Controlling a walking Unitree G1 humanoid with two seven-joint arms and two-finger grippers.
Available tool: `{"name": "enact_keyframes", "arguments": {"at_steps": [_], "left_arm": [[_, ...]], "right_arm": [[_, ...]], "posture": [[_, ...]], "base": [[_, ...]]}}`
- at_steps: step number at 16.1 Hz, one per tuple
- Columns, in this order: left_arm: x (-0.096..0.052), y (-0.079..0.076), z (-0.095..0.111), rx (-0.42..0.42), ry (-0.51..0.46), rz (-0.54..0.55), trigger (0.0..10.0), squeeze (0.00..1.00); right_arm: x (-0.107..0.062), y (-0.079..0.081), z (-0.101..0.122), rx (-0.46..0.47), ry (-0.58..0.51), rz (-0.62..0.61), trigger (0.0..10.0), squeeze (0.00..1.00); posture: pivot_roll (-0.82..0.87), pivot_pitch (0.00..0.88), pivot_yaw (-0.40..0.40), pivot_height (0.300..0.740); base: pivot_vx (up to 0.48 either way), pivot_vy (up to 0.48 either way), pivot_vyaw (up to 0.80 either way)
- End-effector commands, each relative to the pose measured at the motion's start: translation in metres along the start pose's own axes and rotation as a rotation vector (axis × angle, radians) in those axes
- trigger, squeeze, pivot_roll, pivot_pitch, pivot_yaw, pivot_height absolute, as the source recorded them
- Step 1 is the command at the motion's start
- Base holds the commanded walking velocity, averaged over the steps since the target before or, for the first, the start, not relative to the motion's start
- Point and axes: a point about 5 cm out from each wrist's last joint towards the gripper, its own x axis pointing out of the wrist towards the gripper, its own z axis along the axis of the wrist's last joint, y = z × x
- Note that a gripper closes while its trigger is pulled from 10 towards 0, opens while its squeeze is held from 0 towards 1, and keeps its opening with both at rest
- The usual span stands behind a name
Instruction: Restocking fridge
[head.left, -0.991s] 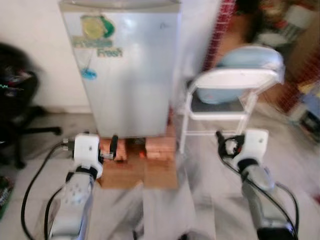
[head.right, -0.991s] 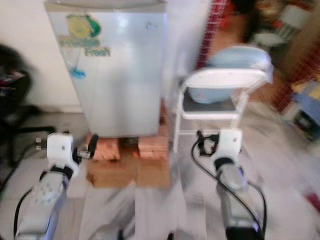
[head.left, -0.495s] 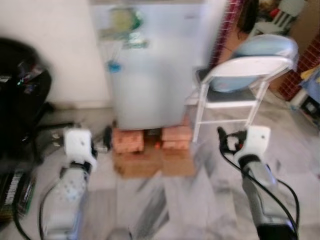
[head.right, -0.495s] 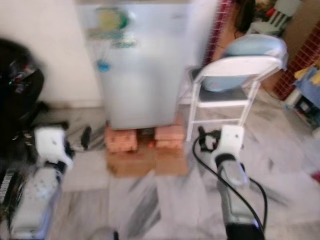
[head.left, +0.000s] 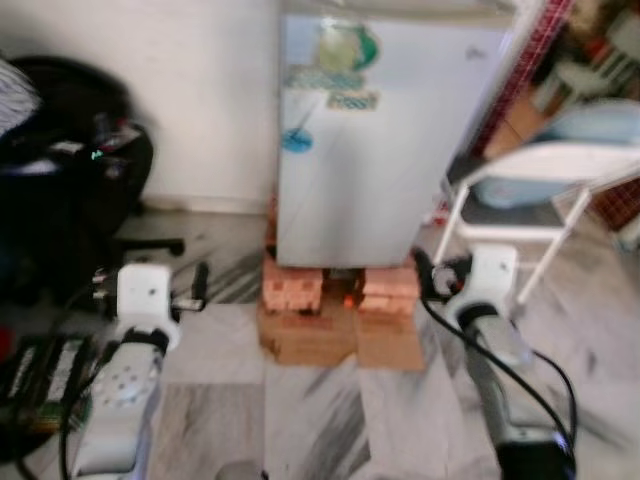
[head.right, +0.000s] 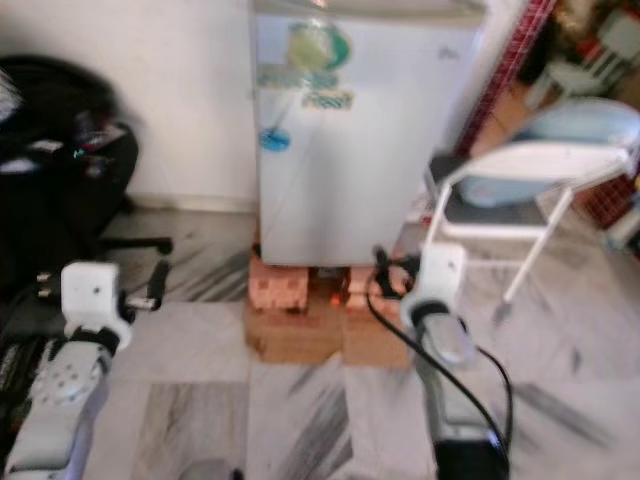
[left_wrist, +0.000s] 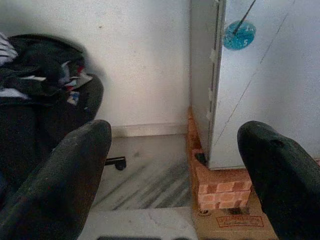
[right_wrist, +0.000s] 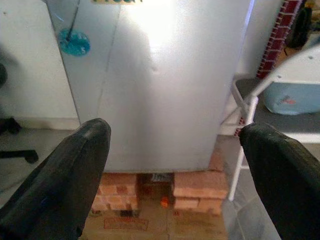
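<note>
A small silver fridge stands against the white wall with its door shut. Green and blue stickers mark the door. It rests on red bricks laid on cardboard boxes. My left gripper is held out low over the floor, left of the fridge. In its wrist view it stands open and empty, facing the fridge's left side edge. My right gripper is held in front of the fridge's lower right corner. It is open with nothing between its fingers, facing the door.
A black office chair heaped with clothes stands at the left by the wall. A white folding chair holding a light blue basin stands right of the fridge. Dark items lie on the floor by my left arm. The floor is grey marble.
The whole picture has shifted right, so the camera has turned left. The fridge now sits right of centre and the black chair has come further into view. Both arms have moved.
</note>
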Motion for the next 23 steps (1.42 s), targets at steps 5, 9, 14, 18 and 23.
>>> {"name": "enact_keyframes", "arguments": {"at_steps": [5,9,14,18,23], "left_arm": [[0.0004,-0.0075,0.0010,0.015,-0.020,-0.012,10.0,0.00],[0.0009,-0.0096,0.0019,0.003,-0.020,-0.049,10.0,0.00],[0.0010,-0.0092,0.0017,0.029,-0.022,-0.026,10.0,0.00],[0.0017,-0.0092,0.0017,0.031,-0.022,-0.027,10.0,0.00],[0.0020,-0.0094,0.0018,0.030,-0.022,-0.026,10.0,0.00]], "right_arm": [[-0.0009,-0.0041,0.0065,-0.032,-0.018,-0.028,10.0,0.00],[0.0000,-0.0055,0.0059,-0.041,-0.016,-0.032,10.0,0.00],[0.0016,-0.0055,0.0057,-0.048,-0.011,-0.035,10.0,0.00],[0.0019,-0.0057,0.0041,-0.055,-0.002,-0.033,10.0,0.00],[0.0024,-0.0056,0.0020,-0.050,0.015,-0.038,10.0,0.00]], "posture": [[0.12,0.035,-0.049,0.740],[0.13,0.037,-0.046,0.740],[0.13,0.037,-0.047,0.740],[0.13,0.034,-0.050,0.740],[0.13,0.034,-0.050,0.740]], "base": [[0.094,0.000,0.00],[0.000,0.000,0.00],[0.000,0.000,0.00],[0.000,0.000,0.00],[0.000,0.000,0.00]]}}
